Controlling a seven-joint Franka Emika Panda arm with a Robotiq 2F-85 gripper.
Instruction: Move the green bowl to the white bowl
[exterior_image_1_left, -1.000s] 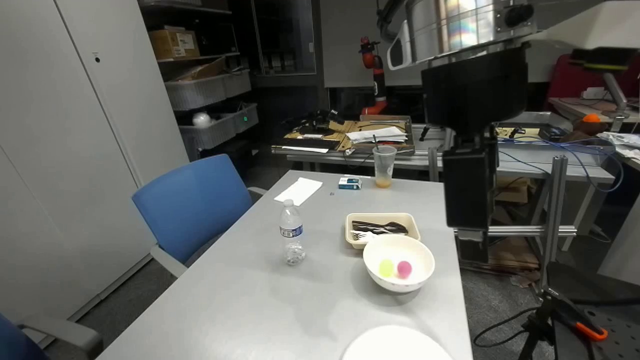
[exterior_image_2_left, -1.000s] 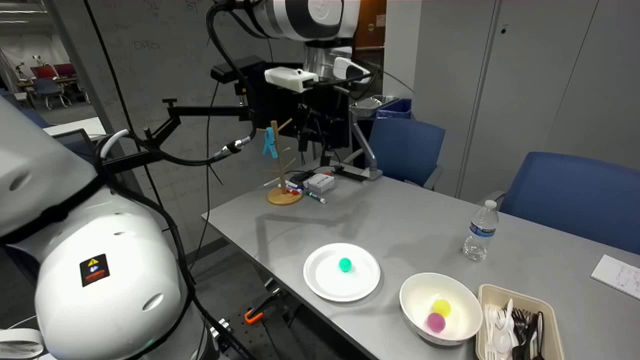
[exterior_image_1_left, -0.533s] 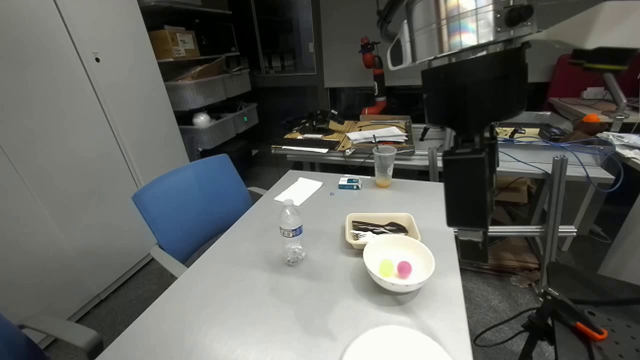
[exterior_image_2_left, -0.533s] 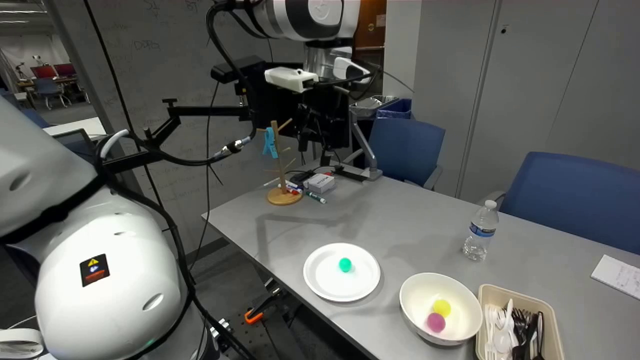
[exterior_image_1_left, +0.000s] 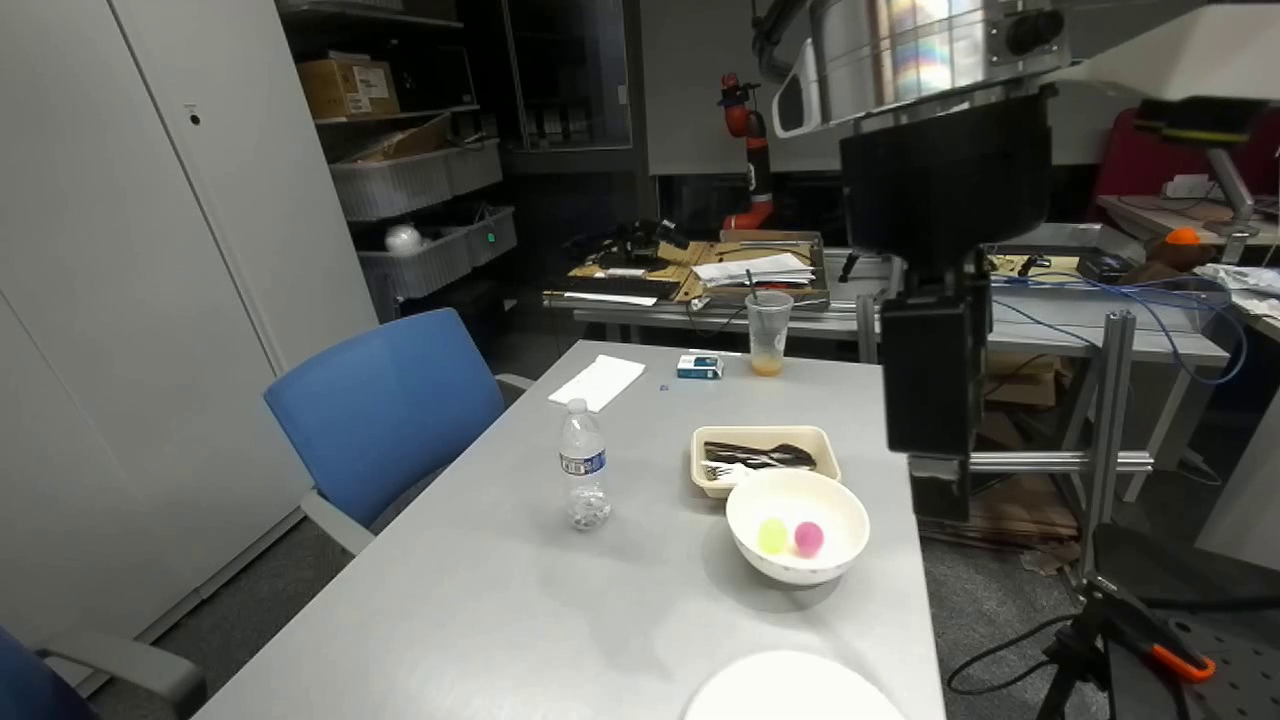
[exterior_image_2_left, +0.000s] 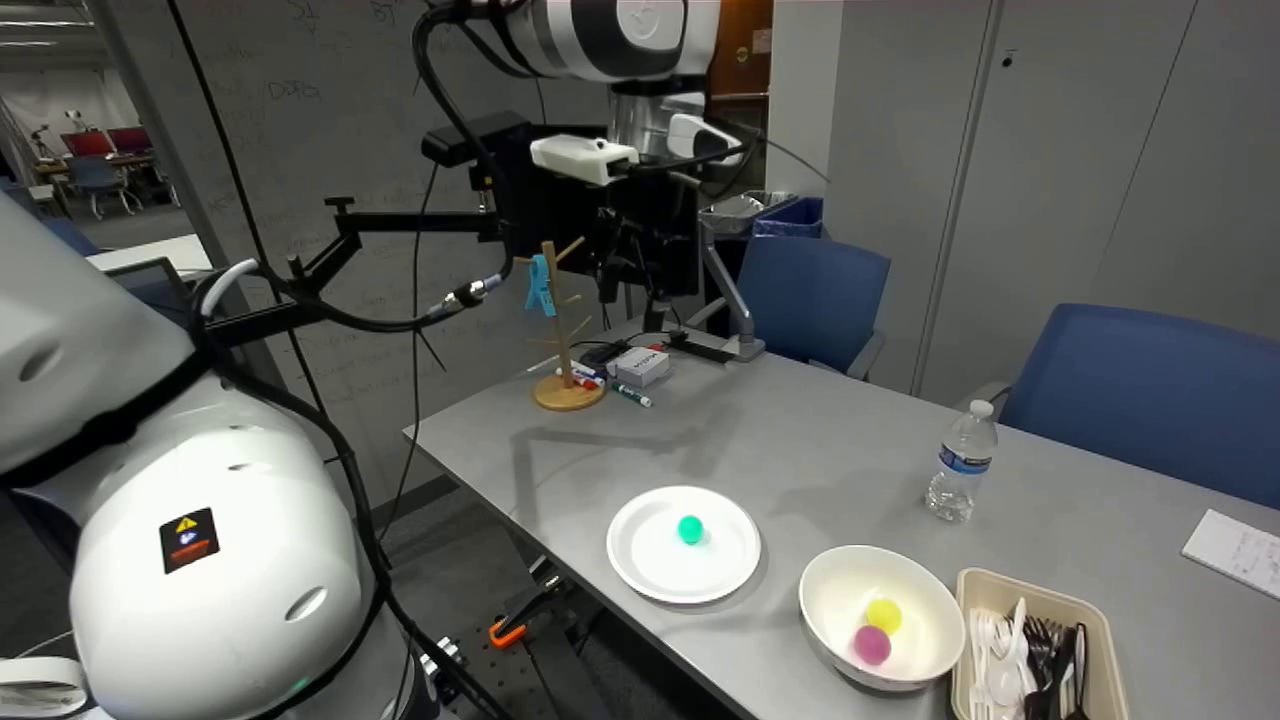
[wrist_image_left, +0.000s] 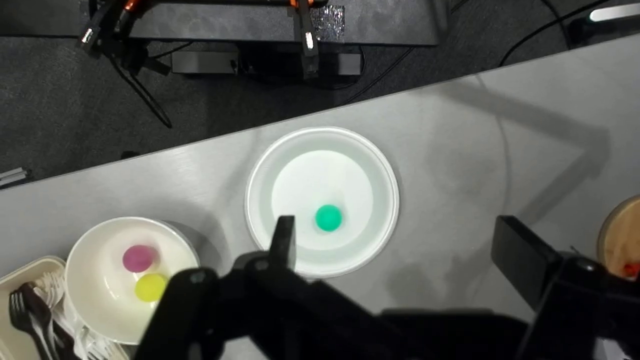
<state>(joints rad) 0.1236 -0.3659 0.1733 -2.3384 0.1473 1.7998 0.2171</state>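
Observation:
The green bowl of the task looks like a small round green ball (exterior_image_2_left: 690, 530) lying on a white plate (exterior_image_2_left: 640, 580). In the wrist view the green ball (wrist_image_left: 328, 218) sits near the plate's middle, just right of my left-hand fingertip in the picture. In an exterior view the ball is out of frame. The white bowl (exterior_image_2_left: 835, 600) holds a yellow ball (exterior_image_2_left: 884, 615) and a pink ball (exterior_image_2_left: 872, 645); it also shows in an exterior view (exterior_image_1_left: 800, 575) and in the wrist view (wrist_image_left: 90, 260). My gripper (wrist_image_left: 395, 235) is open and empty, high above the table (exterior_image_2_left: 632, 300).
A beige cutlery tray (exterior_image_2_left: 1105, 650) touches or nearly touches the white bowl. A water bottle (exterior_image_2_left: 962, 465) stands behind them. A wooden stand (exterior_image_2_left: 567, 392), markers and a small box (exterior_image_2_left: 640, 367) are at the table's far end. A cup (exterior_image_1_left: 768, 335) stands at another end.
My gripper has shifted very slightly, to the left and a little up in an exterior view. The balls, plate and white bowl have not moved.

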